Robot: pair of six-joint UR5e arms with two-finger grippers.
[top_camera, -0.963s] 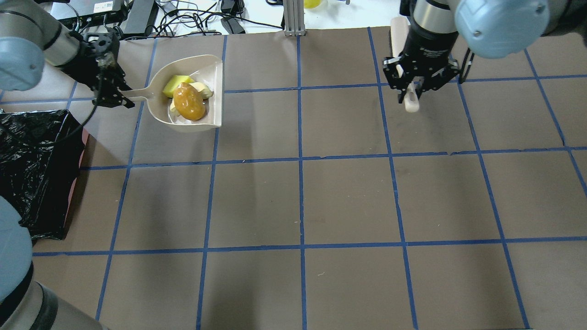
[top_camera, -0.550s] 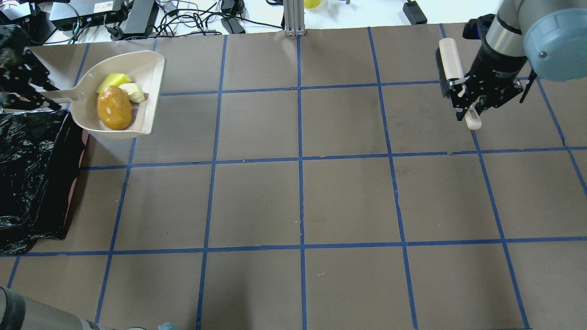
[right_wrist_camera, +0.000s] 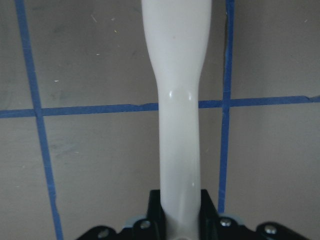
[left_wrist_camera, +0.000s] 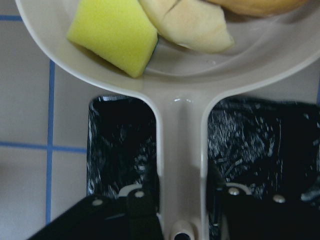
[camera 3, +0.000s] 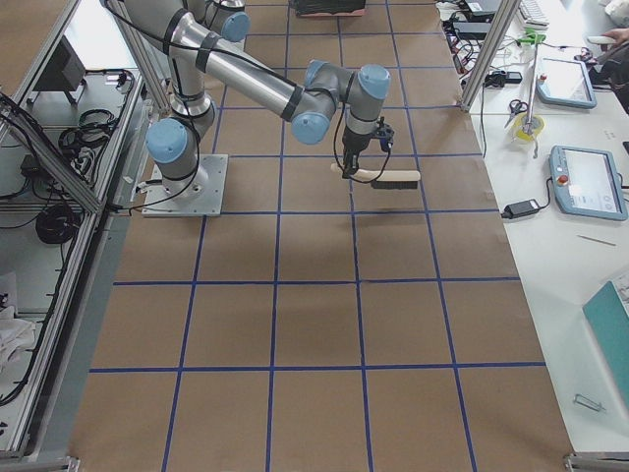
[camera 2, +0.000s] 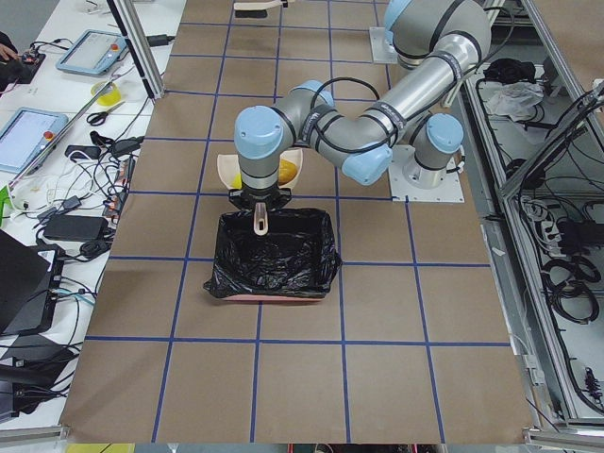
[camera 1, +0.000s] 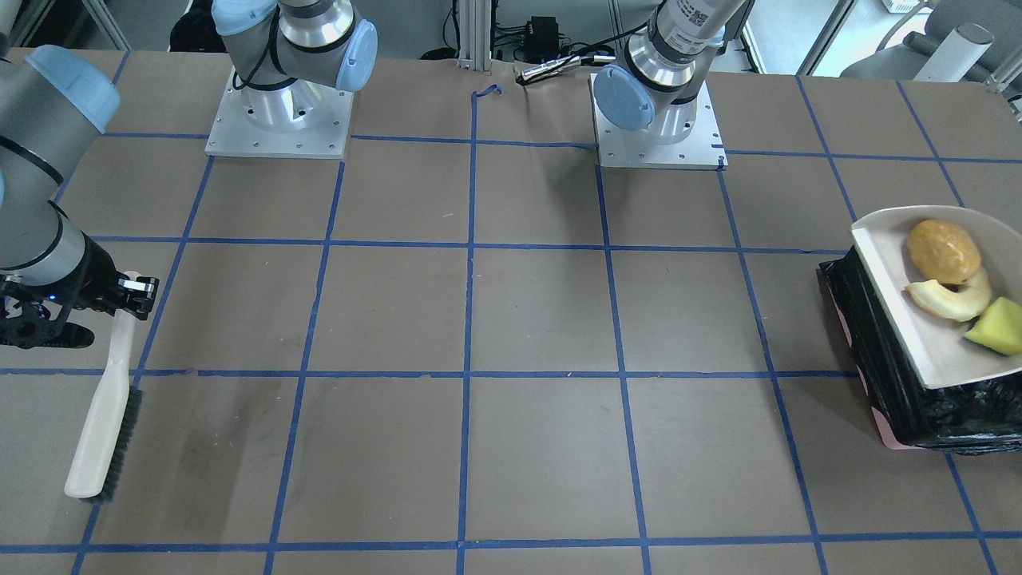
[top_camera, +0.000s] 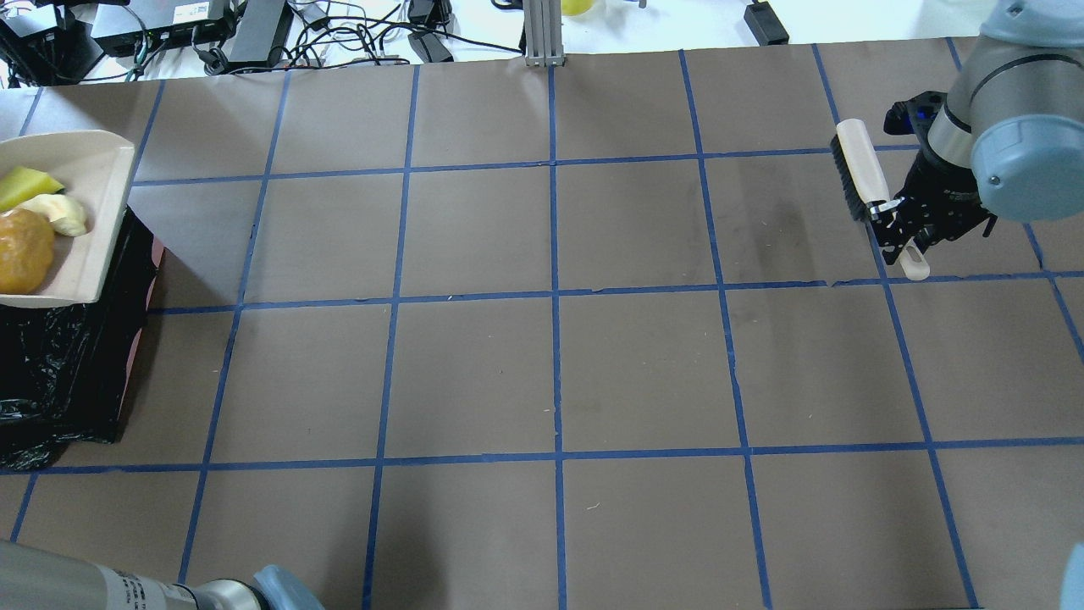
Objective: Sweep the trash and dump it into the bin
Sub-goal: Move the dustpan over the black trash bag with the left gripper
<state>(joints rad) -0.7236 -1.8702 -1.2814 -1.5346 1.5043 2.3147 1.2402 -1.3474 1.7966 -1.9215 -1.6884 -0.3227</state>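
The left gripper [left_wrist_camera: 181, 202] clamps the dustpan [top_camera: 102, 212] handle, holding the pan over the far edge of the bin [top_camera: 59, 373] at the left end of the table [top_camera: 559, 373]. The lump [top_camera: 21, 250], slice [top_camera: 59, 213] and wedge [top_camera: 25, 185] lie in the pan. The right gripper [right_wrist_camera: 180, 205] clamps the brush [top_camera: 860, 165] handle near the table's right edge, well apart from the bin.

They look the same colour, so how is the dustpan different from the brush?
The dustpan is a wide scoop; the brush is long and thin with dark bristles. The dustpan holds three trash pieces at the bin; the brush carries nothing. Both are cream, the dustpan in the left claw, the brush in the right claw.
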